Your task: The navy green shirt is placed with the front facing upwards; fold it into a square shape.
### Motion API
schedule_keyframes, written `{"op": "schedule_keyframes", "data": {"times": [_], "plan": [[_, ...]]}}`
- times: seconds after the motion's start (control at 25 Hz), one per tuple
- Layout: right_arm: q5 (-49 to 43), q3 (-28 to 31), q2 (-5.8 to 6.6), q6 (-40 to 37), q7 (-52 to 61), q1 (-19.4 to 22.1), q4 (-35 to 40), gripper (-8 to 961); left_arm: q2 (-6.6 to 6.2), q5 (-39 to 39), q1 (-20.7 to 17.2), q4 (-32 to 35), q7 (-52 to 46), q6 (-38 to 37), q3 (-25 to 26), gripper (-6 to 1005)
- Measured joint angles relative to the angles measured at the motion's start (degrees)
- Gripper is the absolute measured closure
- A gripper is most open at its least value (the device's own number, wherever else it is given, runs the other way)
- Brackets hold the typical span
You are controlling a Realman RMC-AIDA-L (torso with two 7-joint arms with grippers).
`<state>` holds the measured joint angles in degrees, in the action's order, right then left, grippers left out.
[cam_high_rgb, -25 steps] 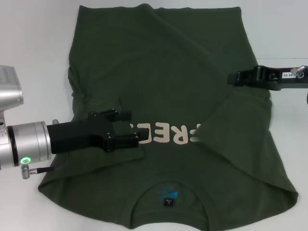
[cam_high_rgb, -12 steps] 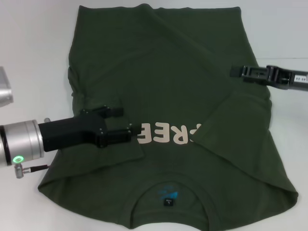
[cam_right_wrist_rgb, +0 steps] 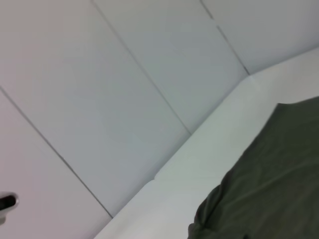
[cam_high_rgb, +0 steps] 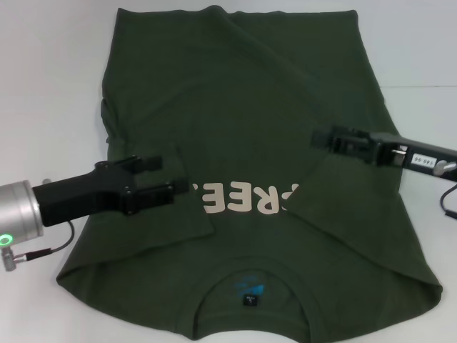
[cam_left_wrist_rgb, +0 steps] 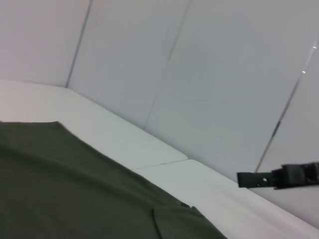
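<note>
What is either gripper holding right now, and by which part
Nothing. The left gripper is open above the navy green shirt beside its folded-in sleeve; the right gripper holds no cloth.

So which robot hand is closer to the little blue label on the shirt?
The left hand is closer. It hangs over the folded-in sleeve, beside the letters above the blue label. The right hand is farther, up by the shirt's other side.

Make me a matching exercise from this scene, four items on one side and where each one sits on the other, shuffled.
Items:
1. dark navy-green cotton T-shirt
2. cream chest lettering
3. small blue neck label
4. black left gripper

Places:
A. inside the collar at the near edge
B. spread across the white table
C. over the folded-in sleeve on the robot's left
D. across the shirt's middle, between the two folded sleeves

Pairs: 1-B, 2-D, 3-A, 4-C
</note>
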<state>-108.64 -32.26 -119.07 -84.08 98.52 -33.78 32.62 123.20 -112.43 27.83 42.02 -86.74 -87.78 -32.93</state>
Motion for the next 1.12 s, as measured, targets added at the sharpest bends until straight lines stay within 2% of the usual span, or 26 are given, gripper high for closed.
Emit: {"op": "schedule_keyframes", "data": {"times": [0.12,0.56,1.12], "plan": [[0.0,-0.4,-0.67,-0.1,-3.2,0.1,-1.8,30,-0.04,-0.2,-1.6,1.0,-2.1,0.0,0.4,140],[0.0,-0.9,-0.53,-0.2,-3.9,-0.2,-3.8,38,0.41,-1.4,-9.2,3.8,-4.0,0.1,6.0,140],[0.0,-1.1,-0.62,-0.5,-3.3,-1.2,-5.0,38,0.08,-13.6,-10.7,7.1,-8.9,0.7,13.1,139]]}}
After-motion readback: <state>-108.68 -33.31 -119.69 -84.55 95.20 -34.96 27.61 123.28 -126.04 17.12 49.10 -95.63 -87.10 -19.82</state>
